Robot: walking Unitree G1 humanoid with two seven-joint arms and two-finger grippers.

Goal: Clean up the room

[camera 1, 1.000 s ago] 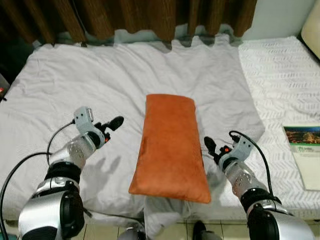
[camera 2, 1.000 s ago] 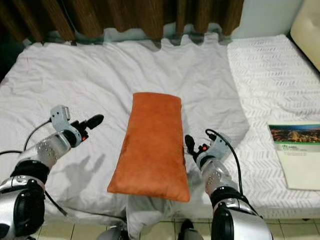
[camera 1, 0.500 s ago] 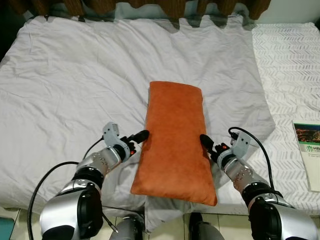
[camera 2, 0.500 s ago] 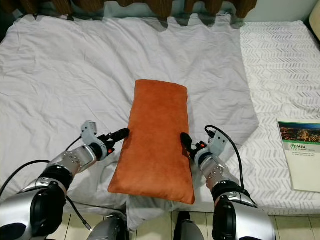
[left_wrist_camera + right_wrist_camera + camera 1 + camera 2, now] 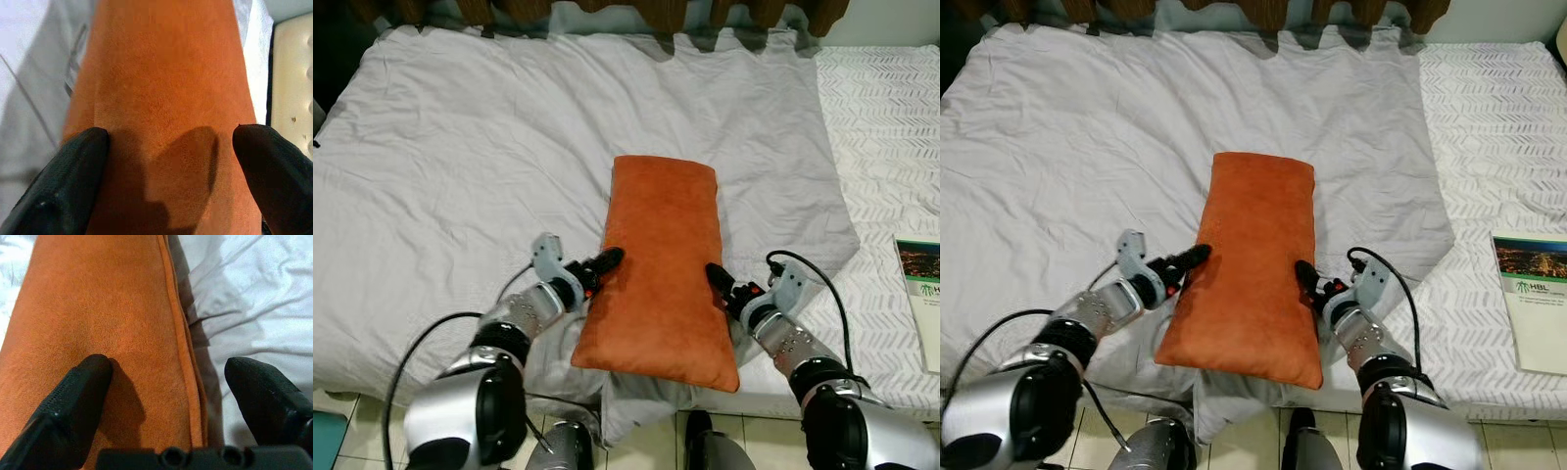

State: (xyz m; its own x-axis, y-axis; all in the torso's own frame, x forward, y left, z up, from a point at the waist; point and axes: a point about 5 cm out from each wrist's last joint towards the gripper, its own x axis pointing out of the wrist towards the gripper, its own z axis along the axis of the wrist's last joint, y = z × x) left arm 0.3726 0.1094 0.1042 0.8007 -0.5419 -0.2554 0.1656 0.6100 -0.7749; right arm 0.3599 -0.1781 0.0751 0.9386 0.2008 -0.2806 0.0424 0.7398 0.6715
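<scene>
A long orange pillow [image 5: 662,269] lies lengthwise on the grey-white bedsheet [image 5: 470,176], its near end at the bed's front edge. My left gripper [image 5: 605,260] is at the pillow's left edge, open, with both black fingers [image 5: 73,171] spread over the orange fabric [image 5: 166,98]. At the pillow's right edge my right gripper [image 5: 717,280] is open too; one finger [image 5: 78,396] rests on the pillow [image 5: 98,313] and the other hangs over the sheet just past the seam.
A booklet [image 5: 920,294] lies on the white textured cover [image 5: 881,147] at the right. Brown curtains [image 5: 607,10] hang behind the bed's far edge. Tiled floor [image 5: 342,431] shows below the bed's front edge.
The left gripper has moved in from the open sheet to the pillow's left edge. The right gripper has closed in on the right edge. The camera has tilted down.
</scene>
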